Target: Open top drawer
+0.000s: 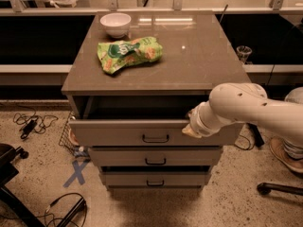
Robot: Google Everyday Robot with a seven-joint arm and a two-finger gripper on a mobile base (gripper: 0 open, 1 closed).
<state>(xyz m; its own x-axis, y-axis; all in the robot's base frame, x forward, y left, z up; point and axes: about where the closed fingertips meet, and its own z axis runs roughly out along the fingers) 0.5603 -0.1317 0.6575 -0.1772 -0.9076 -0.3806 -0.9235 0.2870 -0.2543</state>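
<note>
The top drawer (123, 135) of a grey-beige cabinet is pulled partly out, and its dark interior shows under the cabinet top. Its black bar handle (155, 139) is at the front's middle. Two shorter drawers (156, 157) below it are shut. My gripper (191, 127) is at the end of the white arm that comes in from the right. It sits at the drawer's upper front edge, right of the handle. The gripper's tip is in view.
A white bowl (116, 23) and a green snack bag (129, 54) lie on the cabinet top (189, 51). Cables (28, 122) and a blue tape cross (75, 173) are on the floor at left. A chair base (279, 188) stands at right.
</note>
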